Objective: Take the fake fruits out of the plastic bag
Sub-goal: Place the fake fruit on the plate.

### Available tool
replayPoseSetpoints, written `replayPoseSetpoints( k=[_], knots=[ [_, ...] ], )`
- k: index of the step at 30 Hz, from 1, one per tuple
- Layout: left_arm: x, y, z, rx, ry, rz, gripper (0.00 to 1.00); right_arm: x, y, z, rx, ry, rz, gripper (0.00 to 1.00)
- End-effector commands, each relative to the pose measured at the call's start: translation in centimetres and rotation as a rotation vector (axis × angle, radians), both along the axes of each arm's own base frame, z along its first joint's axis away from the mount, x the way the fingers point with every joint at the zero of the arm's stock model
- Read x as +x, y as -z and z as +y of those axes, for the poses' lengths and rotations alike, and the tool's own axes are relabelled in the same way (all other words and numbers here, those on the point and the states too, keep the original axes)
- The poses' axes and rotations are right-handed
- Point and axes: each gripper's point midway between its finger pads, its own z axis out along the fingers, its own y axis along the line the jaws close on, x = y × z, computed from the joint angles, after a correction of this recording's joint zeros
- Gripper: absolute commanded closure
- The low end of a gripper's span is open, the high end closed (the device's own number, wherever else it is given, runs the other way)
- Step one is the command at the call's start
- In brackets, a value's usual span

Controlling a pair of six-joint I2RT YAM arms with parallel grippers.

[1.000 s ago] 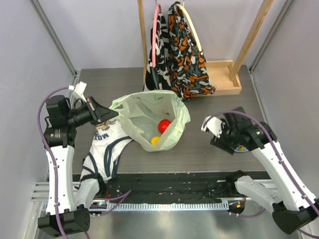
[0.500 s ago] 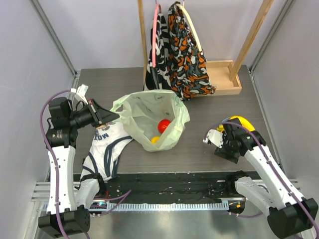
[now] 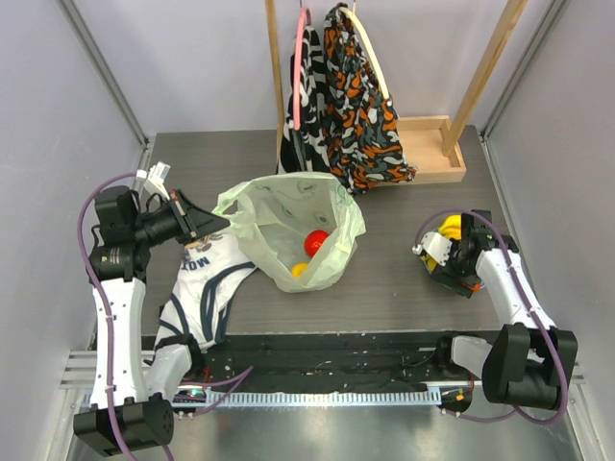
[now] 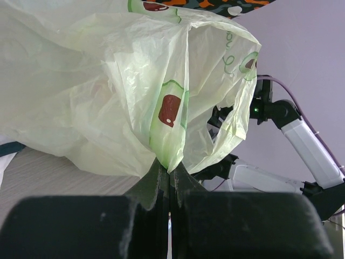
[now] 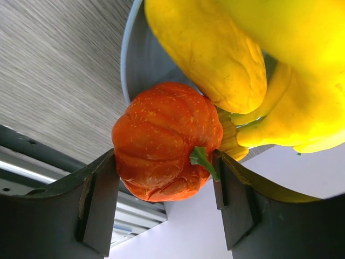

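Observation:
The pale green plastic bag (image 3: 279,216) with avocado prints lies open at mid table. A red round fruit (image 3: 316,242) and a small yellow piece (image 3: 300,270) lie inside it. My left gripper (image 3: 213,222) is shut on the bag's left rim, and the pinched film (image 4: 108,81) rises from my gripper (image 4: 170,171) in the left wrist view. My right gripper (image 3: 444,257) is at the right of the table. It holds an orange ribbed fruit (image 5: 164,145) between its fingers (image 5: 102,199), against yellow fruits (image 5: 210,54) on a grey dish (image 5: 135,59).
A white garment with navy stripes (image 3: 207,283) lies under the left arm. Patterned cloths (image 3: 356,106) hang from a wooden rack (image 3: 432,154) at the back. The yellow fruits (image 3: 448,230) sit by the right gripper.
My right arm has swung right and back and folded down, bringing the orange fruit to the yellow fruits. The left arm and the bag have not moved.

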Motion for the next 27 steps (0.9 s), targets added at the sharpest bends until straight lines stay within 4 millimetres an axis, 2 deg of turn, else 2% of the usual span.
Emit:
replayPoseSetpoints(
  k=[1, 2, 3, 6, 7, 8, 10, 16, 19, 20, 22, 24, 27],
  knots=[
    [0.3, -0.5, 0.2, 0.002, -0.009, -0.027, 1.00, 0.6, 0.4, 0.0, 0.002, -0.091, -0.026, 0.94],
    [0.3, -0.4, 0.2, 0.001, -0.007, -0.022, 1.00, 0.8, 0.1, 0.0, 0.000, -0.085, -0.044, 0.92],
    [0.5, -0.2, 0.3, 0.000, -0.009, -0.016, 1.00, 1.1, 0.1, 0.6, 0.034, -0.086, -0.062, 0.83],
    [0.5, -0.1, 0.2, -0.001, -0.007, -0.012, 1.00, 1.5, -0.3, 0.3, 0.019, -0.053, -0.106, 0.64],
    [0.5, 0.0, 0.3, -0.001, -0.010, -0.009, 1.00, 1.6, -0.4, 0.3, 0.018, -0.051, -0.117, 0.47],
    [0.5, 0.0, 0.2, -0.002, -0.007, -0.009, 1.00, 1.6, -0.5, 0.3, 0.019, -0.045, -0.123, 0.37],
    [0.5, 0.1, 0.2, -0.002, -0.007, -0.009, 1.00, 1.5, -1.2, -0.3, -0.016, -0.023, -0.146, 0.29],
    [0.3, 0.5, 0.2, -0.006, -0.004, -0.005, 1.00, 1.4, -3.5, -0.8, -0.041, 0.026, -0.222, 0.25],
    [0.2, 0.8, 0.2, -0.008, -0.003, -0.001, 1.00, 0.6, -2.7, -0.7, -0.041, 0.006, -0.187, 0.16],
    [0.2, 0.7, 0.1, -0.012, 0.001, -0.002, 1.00, 0.3, -2.4, -0.9, -0.052, 0.010, -0.171, 0.05],
    [0.3, 0.7, 0.1, -0.015, 0.006, -0.003, 1.00, 0.0, -1.4, -1.3, -0.067, 0.028, -0.132, 0.01],
    [0.3, 0.5, 0.0, -0.014, 0.009, -0.006, 1.00, 0.4, -1.5, -1.7, -0.083, 0.055, -0.137, 0.00],
    [0.4, 0.3, 0.1, -0.014, 0.010, -0.012, 1.00, 1.5, -3.0, -1.0, -0.029, 0.092, -0.170, 0.00]
  ],
)
